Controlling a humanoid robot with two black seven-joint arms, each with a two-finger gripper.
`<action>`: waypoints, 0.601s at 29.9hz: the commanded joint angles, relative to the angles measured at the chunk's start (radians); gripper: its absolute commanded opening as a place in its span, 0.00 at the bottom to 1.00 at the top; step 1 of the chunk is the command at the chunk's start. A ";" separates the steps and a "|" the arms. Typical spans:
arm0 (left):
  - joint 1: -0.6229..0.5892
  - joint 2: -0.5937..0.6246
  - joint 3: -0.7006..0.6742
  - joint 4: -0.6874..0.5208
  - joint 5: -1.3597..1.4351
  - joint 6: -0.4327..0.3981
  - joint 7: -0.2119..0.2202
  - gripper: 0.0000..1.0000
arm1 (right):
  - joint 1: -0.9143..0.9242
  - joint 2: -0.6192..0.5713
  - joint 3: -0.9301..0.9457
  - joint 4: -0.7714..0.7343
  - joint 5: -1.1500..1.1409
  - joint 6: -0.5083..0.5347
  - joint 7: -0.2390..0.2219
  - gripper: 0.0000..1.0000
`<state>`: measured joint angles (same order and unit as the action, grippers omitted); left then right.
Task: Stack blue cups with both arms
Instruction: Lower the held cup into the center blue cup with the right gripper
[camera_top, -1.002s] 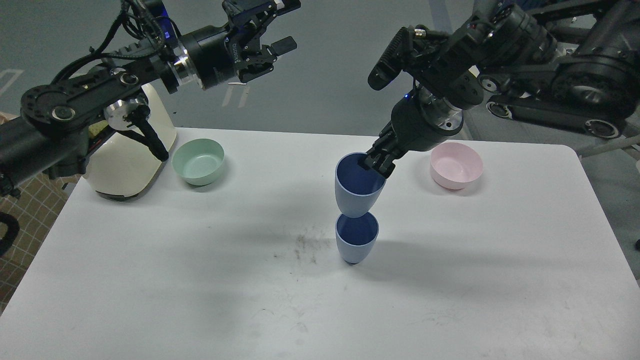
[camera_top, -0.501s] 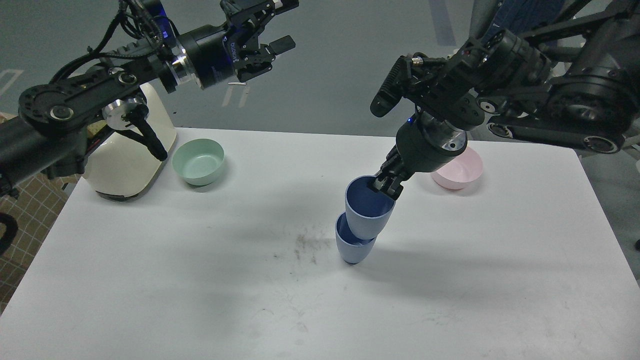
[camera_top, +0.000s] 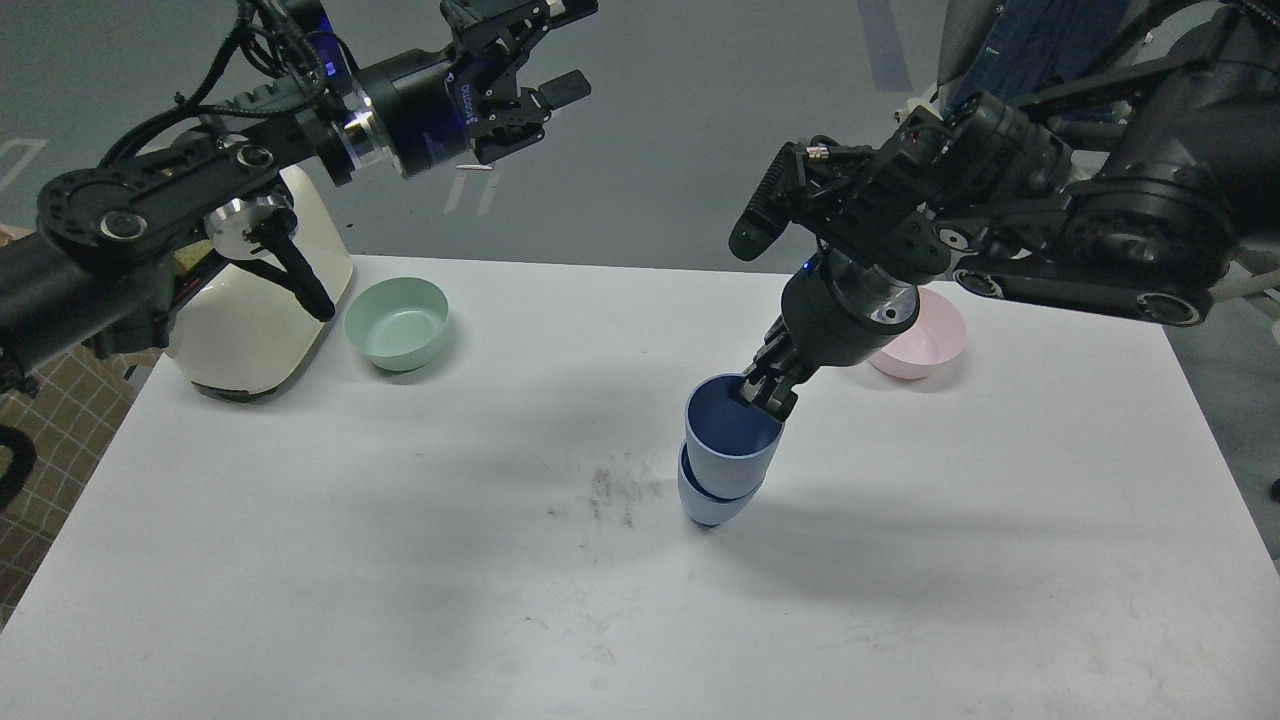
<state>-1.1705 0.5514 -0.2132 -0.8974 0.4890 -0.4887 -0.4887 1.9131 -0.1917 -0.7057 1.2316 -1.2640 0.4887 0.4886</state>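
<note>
Two periwinkle-blue cups stand at the middle of the white table (camera_top: 300, 560). The upper blue cup (camera_top: 733, 445) sits nested inside the lower blue cup (camera_top: 712, 503), which rests on the table with only its rim and base showing. My right gripper (camera_top: 765, 393) comes down from the upper right and is shut on the far right rim of the upper cup. My left gripper (camera_top: 540, 55) is raised high at the upper left, far from the cups, with its fingers spread and nothing in it.
A mint-green bowl (camera_top: 397, 323) stands at the back left next to a cream-white appliance (camera_top: 255, 310). A pink bowl (camera_top: 915, 335) stands at the back right, partly behind my right arm. A dark smudge (camera_top: 615, 492) marks the table left of the cups.
My right gripper has lowered the upper cup from above the lower cup down into it. The left arm has barely moved.
</note>
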 joint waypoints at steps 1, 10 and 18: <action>0.002 -0.001 0.000 0.000 -0.001 0.000 0.000 0.88 | -0.016 0.012 0.002 -0.021 0.003 0.000 0.000 0.00; 0.002 -0.001 0.000 0.000 -0.003 0.000 0.000 0.88 | -0.043 0.026 0.003 -0.050 0.005 0.000 0.000 0.07; 0.002 -0.001 0.002 0.000 -0.003 0.000 0.000 0.88 | -0.055 0.032 0.005 -0.061 0.005 -0.018 0.000 0.40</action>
<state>-1.1689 0.5507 -0.2133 -0.8974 0.4863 -0.4887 -0.4887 1.8590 -0.1601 -0.7010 1.1739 -1.2593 0.4748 0.4886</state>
